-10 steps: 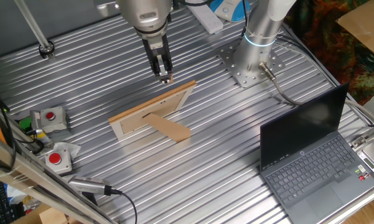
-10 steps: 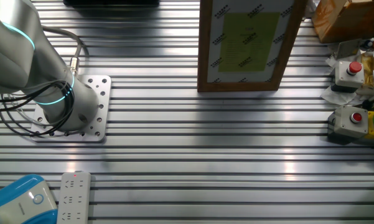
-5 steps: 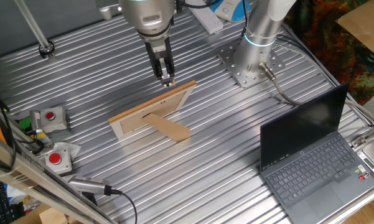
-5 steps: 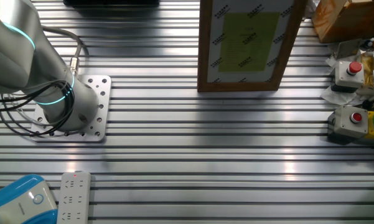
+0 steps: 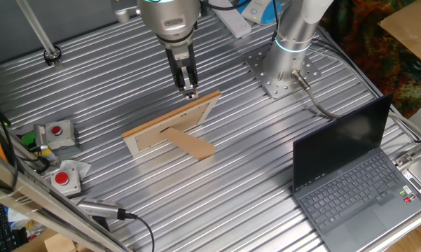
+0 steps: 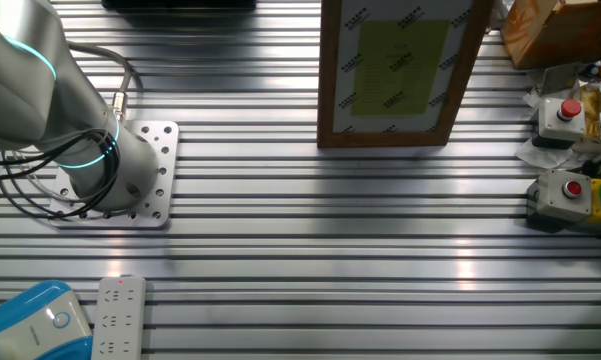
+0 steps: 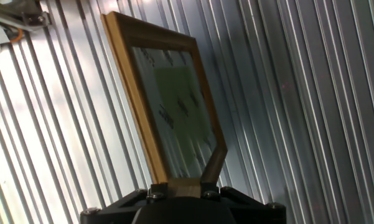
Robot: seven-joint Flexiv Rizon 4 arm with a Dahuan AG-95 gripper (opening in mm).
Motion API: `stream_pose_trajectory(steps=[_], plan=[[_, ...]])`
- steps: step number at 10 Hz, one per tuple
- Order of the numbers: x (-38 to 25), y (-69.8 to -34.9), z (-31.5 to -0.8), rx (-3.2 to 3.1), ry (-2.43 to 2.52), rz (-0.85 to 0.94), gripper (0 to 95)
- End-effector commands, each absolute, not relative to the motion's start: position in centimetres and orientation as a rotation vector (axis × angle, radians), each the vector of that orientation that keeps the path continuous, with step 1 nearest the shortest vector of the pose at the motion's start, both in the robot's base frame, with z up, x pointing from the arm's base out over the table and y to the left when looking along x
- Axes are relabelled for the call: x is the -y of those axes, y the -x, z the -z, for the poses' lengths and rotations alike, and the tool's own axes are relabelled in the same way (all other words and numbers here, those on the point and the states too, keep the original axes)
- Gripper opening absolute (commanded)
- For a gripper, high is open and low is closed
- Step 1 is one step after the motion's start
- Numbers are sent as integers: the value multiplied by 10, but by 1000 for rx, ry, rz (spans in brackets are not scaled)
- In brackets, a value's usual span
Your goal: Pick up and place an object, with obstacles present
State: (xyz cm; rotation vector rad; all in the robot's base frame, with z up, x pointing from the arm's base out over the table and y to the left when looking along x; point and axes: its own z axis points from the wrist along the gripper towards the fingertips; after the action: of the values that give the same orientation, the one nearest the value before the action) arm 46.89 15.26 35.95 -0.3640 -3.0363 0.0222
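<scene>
My gripper (image 5: 188, 89) is shut on the tiny light-tan wooden block (image 5: 190, 92) and holds it just behind the upper right end of the picture frame (image 5: 171, 124). The frame stands tilted on its brown cardboard flap (image 5: 191, 145) in the middle of the table. In the hand view the block (image 7: 183, 186) sits between my fingers (image 7: 215, 163), and the frame (image 7: 150, 99) fills the view below and ahead. The other fixed view shows the frame's front (image 6: 395, 135) but not my gripper or the block.
An open dark grey laptop (image 5: 350, 175) stands at the right. Two red-button boxes (image 5: 56, 130) (image 5: 61, 178) sit at the left edge. The arm's base plate (image 5: 280, 75) is behind, to the right. A white power strip (image 6: 120, 315) lies near the base.
My gripper has drifted slightly to the right with the block, toward the frame's upper end. The frame has not moved.
</scene>
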Motion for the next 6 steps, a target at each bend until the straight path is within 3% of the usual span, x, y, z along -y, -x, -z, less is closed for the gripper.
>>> stream_pose_trajectory(steps=[1, 6], plan=[[-152, -469, -359, 3062, 326, -27, 0], [-152, -469, -359, 3088, 217, 5, 0]])
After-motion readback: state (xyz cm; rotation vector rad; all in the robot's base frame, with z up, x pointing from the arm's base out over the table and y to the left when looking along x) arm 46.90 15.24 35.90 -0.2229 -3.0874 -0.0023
